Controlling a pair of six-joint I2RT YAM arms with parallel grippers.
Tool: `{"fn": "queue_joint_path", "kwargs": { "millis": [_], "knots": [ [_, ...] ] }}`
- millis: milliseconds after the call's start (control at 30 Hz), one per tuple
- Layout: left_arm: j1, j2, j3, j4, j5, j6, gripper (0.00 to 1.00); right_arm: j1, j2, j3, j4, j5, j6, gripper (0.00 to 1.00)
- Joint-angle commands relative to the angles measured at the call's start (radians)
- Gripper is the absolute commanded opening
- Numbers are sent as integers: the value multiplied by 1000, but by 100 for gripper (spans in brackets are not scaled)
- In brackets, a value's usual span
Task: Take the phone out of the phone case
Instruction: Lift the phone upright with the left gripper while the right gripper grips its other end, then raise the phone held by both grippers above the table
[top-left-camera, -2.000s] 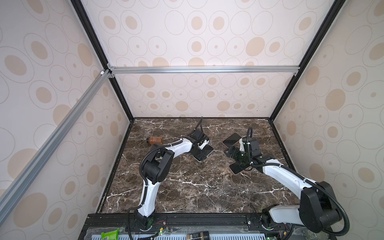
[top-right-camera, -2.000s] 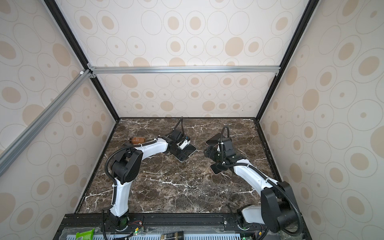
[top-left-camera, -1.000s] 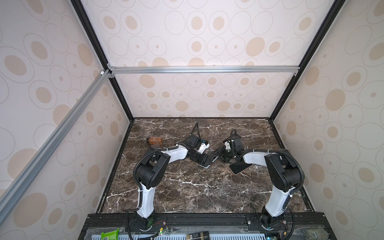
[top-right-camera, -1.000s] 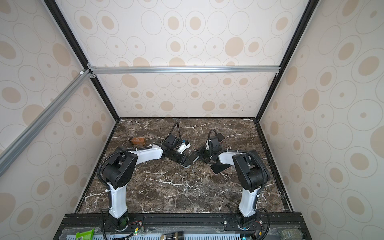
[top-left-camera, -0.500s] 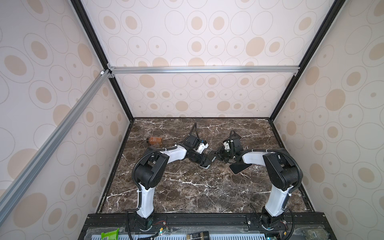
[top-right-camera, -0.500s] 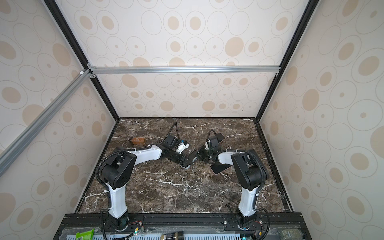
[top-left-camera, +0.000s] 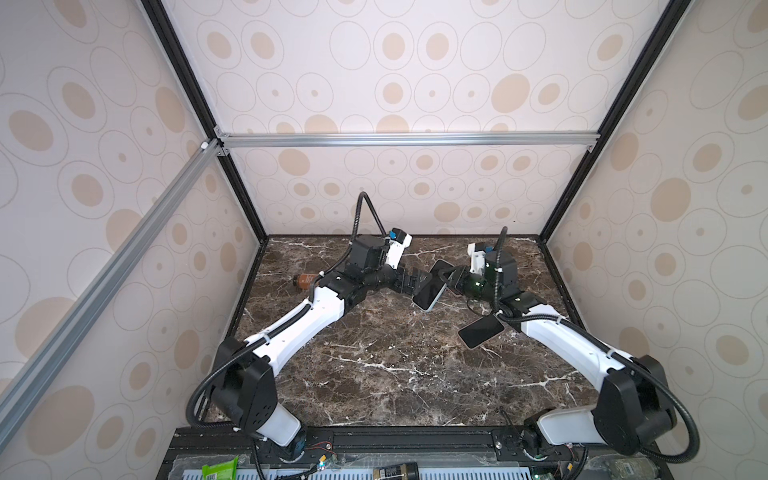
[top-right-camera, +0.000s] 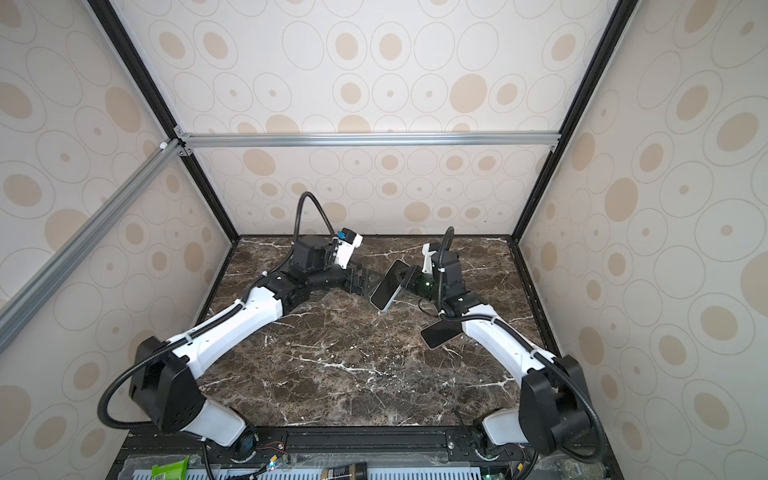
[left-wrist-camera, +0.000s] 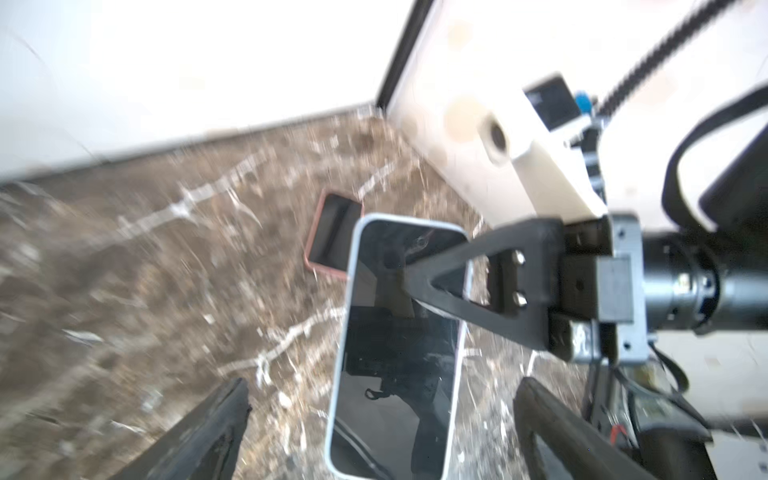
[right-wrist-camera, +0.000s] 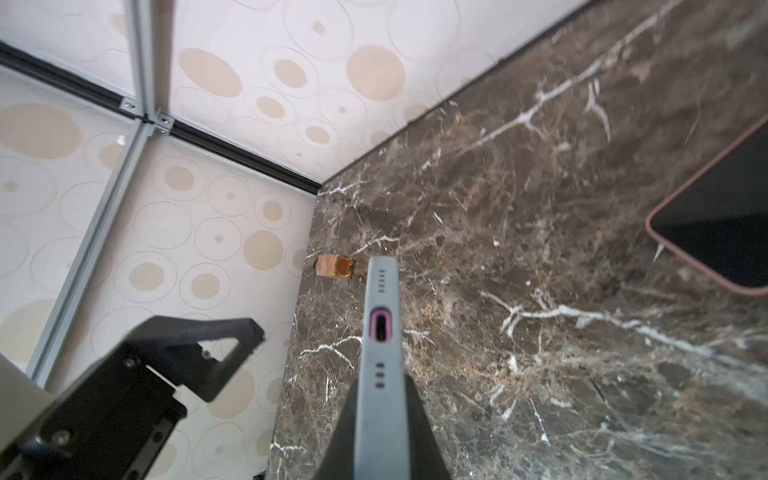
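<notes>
Holding one flat rectangular phone, glossy dark glass in a matte pale-blue phone case, the right tool is clamped on its edge above the veined brown marble tabletop. Left tool: spread wide apart at its other end. One pink-rimmed dark slab lies flat. One small amber bottle. Two tools.

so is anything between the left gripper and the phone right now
Nothing visible. The open left gripper faces the phone with only air between. The right gripper clamps its far end, clear of that path. The other phone lies on the table, off that line.
</notes>
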Motion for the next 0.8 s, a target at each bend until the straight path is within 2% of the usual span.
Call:
{"fn": "queue_joint_path", "kwargs": {
  "millis": [0, 133, 267, 367, 500, 600, 700, 767],
  "knots": [
    [-5, -77, -35, 106, -127, -42, 99, 3, -74, 40, -16, 40, -191, 0],
    [1, -138, -80, 188, -116, -36, 99, 2, -146, 94, -106, -10, -343, 0],
    [24, -162, -69, 177, -15, 3, 99, -1, -173, 155, -162, -71, -442, 0],
    [40, -188, -113, 233, 87, 5, 99, -1, -182, 208, -204, -127, -497, 0],
    [70, -187, -142, 261, 252, -5, 99, -1, -217, 243, -219, -153, -518, 0],
    [103, -192, -186, 356, 421, -70, 99, -2, -243, 258, -207, -201, -531, 0],
    [109, -212, -223, 431, 466, -86, 99, -2, -263, 237, -117, -252, -495, 0],
    [109, -226, -231, 449, 485, -85, 99, -2, -275, 209, -15, -288, -430, 0]
  ]
}}
